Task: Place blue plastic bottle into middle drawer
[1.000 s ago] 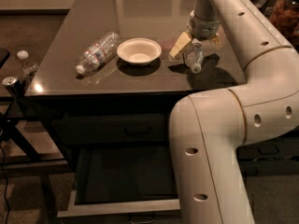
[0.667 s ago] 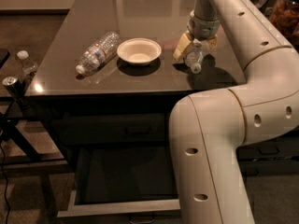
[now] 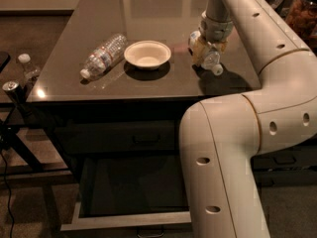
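Robot at work: at the right side of a dark, glossy tabletop [image 3: 148, 14], the gripper [image 3: 205, 53] of a cream-coloured arm [image 3: 233, 148] hangs from above. As far as we can make out, its jaws are clamped on the blue plastic bottle [image 3: 213, 62]. The bottle sits tilted in the grip, its white cap pointing down and toward us and its pale label up against the gripper. A dark shadow lies on the tabletop just beneath it, and we cannot tell whether the cap touches the surface.

Left of the bottle, near the middle of the tabletop, a white bowl [image 3: 147, 54] stands upright. Just left of the bowl, close to it but apart, a ribbed clear bottle [image 3: 104, 56] lies on its side with its cap toward the front left corner.

Below the tabletop we see an upper drawer [image 3: 119, 138] closed, its dark front carrying a dark bar handle. Under it the middle drawer [image 3: 129, 220] is pulled out toward us, showing its black interior, a pale grey rim along the front panel and a small metal handle at the bottom edge. The arm's thick elbow covers the drawer's right part.

Off the table at far left, a small bottle [image 3: 27, 69] with a white cap stands near a can [image 3: 11, 87]. At top right, a jar [image 3: 303, 9] of brownish contents shows behind the arm.
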`<state>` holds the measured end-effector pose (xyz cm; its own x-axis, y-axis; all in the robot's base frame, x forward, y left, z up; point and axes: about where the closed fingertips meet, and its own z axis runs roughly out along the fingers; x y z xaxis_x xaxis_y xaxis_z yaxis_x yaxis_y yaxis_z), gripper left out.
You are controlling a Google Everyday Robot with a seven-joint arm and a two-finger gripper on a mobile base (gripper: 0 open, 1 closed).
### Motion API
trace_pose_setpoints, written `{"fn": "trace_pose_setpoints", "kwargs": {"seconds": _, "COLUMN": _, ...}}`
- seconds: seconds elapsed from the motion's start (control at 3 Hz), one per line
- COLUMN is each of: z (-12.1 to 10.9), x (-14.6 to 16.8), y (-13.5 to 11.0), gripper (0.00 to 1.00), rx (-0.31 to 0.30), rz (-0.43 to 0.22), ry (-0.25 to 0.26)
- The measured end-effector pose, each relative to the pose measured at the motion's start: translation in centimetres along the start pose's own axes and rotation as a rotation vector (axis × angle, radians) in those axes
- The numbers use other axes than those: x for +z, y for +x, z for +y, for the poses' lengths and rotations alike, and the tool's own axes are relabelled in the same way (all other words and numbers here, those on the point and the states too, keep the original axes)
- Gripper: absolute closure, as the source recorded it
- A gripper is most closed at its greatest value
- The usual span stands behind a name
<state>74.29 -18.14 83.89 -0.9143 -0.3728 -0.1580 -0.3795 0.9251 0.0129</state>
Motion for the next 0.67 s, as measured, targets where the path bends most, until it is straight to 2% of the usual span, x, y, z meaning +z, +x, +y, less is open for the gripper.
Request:
{"fn": "trace_pose_setpoints", "kwargs": {"seconds": 0.33, "z": 0.0, "x": 0.0, "y": 0.0, "gripper": 0.88, "rx": 0.000, "rz": 0.000, "ry": 0.000}}
{"fn": "trace_pose_setpoints", "kwargs": {"seconds": 0.67, "z": 0.1, "x": 0.1, "y": -1.4, "gripper": 1.00, "rx": -0.005, "rz": -0.048, "ry": 0.001}}
